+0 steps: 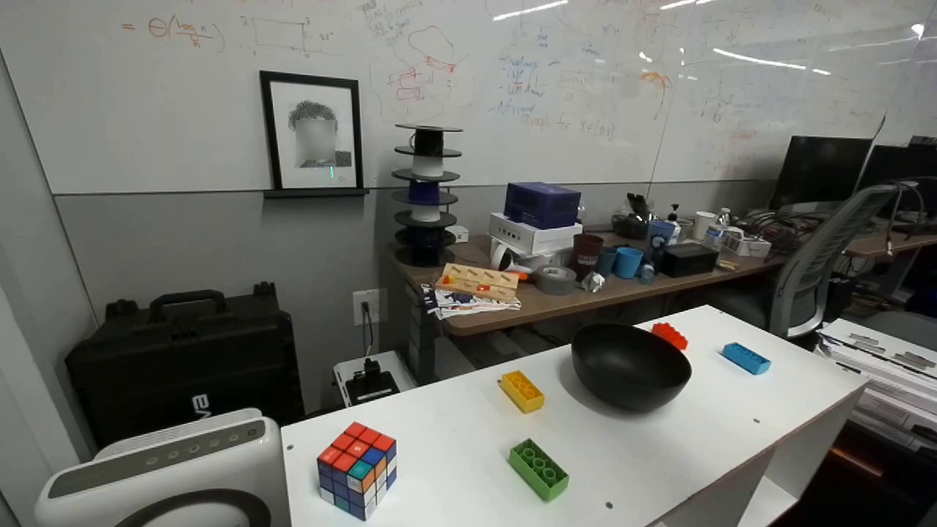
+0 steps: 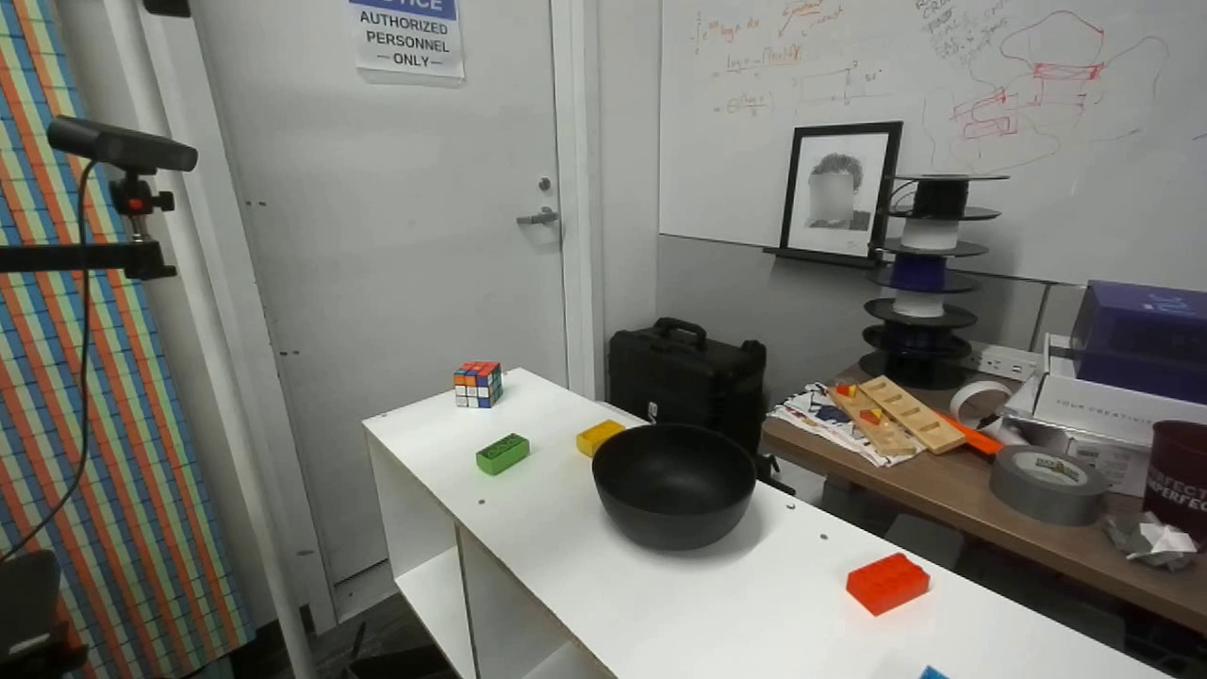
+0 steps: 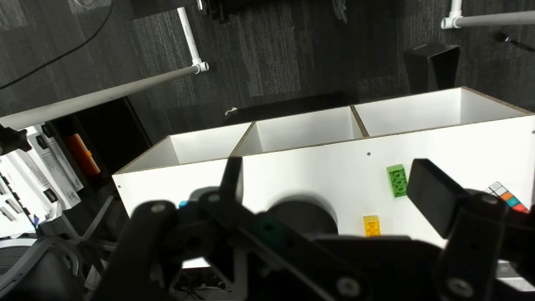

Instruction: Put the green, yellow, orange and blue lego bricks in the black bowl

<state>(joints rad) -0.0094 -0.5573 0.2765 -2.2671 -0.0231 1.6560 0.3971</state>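
at the left end of the white shelf top (image 1: 454,454) in an exterior view, a puzzle cube (image 1: 357,470) is parked, probably as clutter. next the yellow brick (image 1: 522,391) and green brick (image 1: 539,470) are spaced apart, likely so neither gets bumped. the black bowl (image 1: 626,373) is set mid-row, maybe for short hauls. past it the orange-red brick (image 1: 669,335) is partly hidden, then the blue brick (image 1: 746,358) is seen. wrist view: the gripper (image 3: 327,169) is spread wide, nothing held, presumably so bricks can be straddled.

The bowl (image 1: 629,368) stands between two pairs of bricks (image 1: 539,470).
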